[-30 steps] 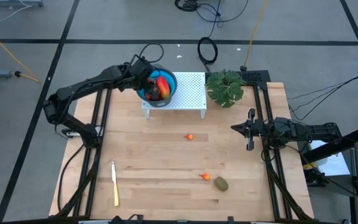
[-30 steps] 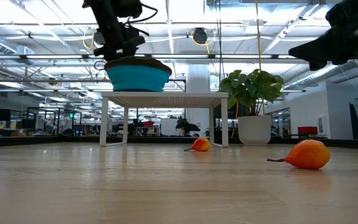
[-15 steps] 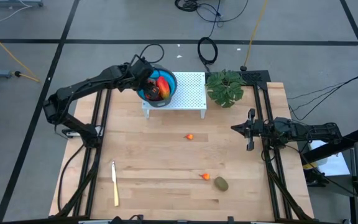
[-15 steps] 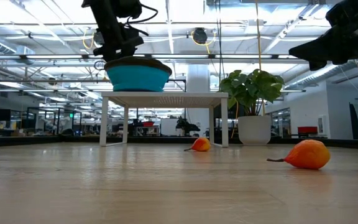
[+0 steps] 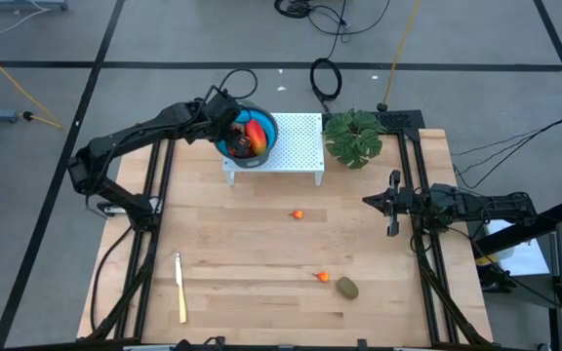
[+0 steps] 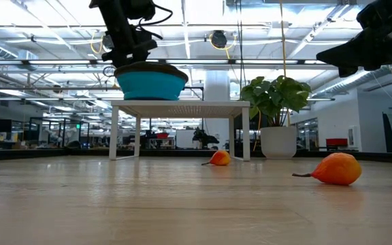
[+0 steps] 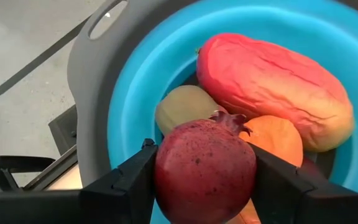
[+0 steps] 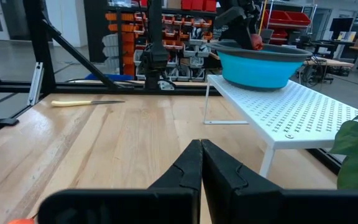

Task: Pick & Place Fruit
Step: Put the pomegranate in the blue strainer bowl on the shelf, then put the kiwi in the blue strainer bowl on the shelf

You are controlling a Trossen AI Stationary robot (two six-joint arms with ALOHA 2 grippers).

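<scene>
Pale wooden planks make up the table in the middle of the high view, with a white perforated metal stand toward the upper middle of the frame and a leafy green potted plant just to its right.

We judge the task partly done. On the stand's left end sits a round blue plastic bowl, and in the left wrist view it already holds a large oblong red-orange-yellow fruit, an olive-brown oval fruit and an orange piece. The left end effector hangs over that bowl, clamped on a dark red pomegranate-like ball, which we take to be not yet released.

Three pieces are left on the table: a tiny orange fruit near the centre of the high view, another tiny orange fruit lower right, and a second olive-brown oval just beside it.

A slim cream-yellow knife lies at the lower left.

The right end effector waits at the right edge of the table, its fingers together with nothing between them.
</scene>
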